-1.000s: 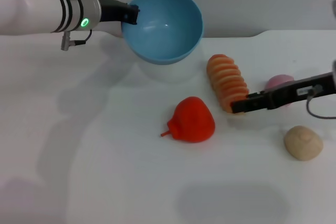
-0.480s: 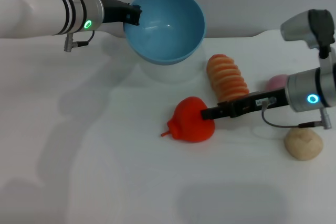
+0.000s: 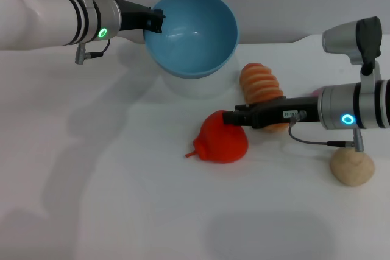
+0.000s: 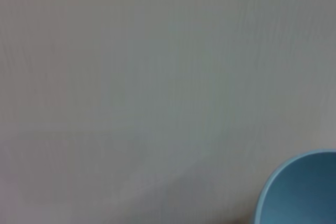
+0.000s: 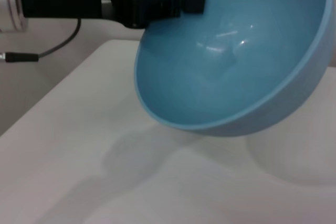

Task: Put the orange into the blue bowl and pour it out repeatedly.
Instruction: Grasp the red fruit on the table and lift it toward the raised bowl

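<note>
Reaching right gripper (image 3: 229,117) onto orange (image 3: 220,141) mid-frame, finger state unclear; left gripper (image 3: 156,20) pinching blue bowl (image 3: 201,41) rim upper-left; next: grasp, lift.

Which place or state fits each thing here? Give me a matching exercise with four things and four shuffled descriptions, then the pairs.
Things:
1. blue bowl
2. orange
3. beige ball
4. striped roll

States:
A. lying on the table nearest the robot's right edge, untouched
B. held tilted above the table by the left gripper on its rim
C. on the table with the right gripper at its top
D. lying behind the right gripper's black fingers

Pairs: 1-B, 2-C, 3-A, 4-D
</note>
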You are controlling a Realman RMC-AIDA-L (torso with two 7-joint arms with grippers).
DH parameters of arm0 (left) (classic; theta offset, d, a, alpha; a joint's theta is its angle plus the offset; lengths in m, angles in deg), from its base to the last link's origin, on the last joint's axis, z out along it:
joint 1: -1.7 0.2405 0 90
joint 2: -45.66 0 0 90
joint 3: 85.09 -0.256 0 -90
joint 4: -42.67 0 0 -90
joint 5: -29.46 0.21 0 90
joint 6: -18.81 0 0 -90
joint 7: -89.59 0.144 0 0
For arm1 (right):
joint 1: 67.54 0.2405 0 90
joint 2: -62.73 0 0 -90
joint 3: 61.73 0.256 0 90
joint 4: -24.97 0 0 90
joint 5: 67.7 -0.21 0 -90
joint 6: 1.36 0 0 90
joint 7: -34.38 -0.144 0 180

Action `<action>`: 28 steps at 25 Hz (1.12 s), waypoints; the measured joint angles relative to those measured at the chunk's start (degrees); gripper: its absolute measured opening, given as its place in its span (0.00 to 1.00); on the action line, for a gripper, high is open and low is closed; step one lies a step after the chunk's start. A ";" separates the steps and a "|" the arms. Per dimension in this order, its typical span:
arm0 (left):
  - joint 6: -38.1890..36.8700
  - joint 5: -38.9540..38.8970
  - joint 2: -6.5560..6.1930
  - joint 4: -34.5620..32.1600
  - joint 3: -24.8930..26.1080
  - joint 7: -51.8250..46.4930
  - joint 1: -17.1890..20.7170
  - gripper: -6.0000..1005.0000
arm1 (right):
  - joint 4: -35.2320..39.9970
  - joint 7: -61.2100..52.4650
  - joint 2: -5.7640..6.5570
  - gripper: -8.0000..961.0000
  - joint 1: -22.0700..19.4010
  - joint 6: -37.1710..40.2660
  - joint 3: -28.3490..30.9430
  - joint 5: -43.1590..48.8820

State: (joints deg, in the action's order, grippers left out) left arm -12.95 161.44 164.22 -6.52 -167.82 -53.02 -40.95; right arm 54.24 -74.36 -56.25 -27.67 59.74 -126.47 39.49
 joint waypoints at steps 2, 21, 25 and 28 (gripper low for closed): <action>0.00 -0.06 0.01 -0.13 -0.01 -0.04 0.12 0.00 | -0.97 0.23 0.04 0.59 0.26 0.00 -0.02 -0.22; 0.12 -0.08 -0.02 0.00 0.03 -0.13 0.49 0.00 | 3.42 0.24 0.19 0.01 -1.84 4.77 -0.04 -0.06; -0.26 0.29 -0.24 -0.21 0.03 -0.10 0.60 0.00 | 13.65 -1.01 0.15 0.01 -5.94 11.65 -0.04 -0.30; -0.29 0.68 -0.37 -0.28 0.04 0.26 0.43 0.00 | 23.43 -4.64 0.19 0.01 -8.88 16.48 -0.04 -0.45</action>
State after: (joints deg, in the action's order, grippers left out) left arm -13.25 162.11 163.84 -6.80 -167.78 -52.75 -40.52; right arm 77.67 -79.00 -56.06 -36.55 76.22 -126.50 39.04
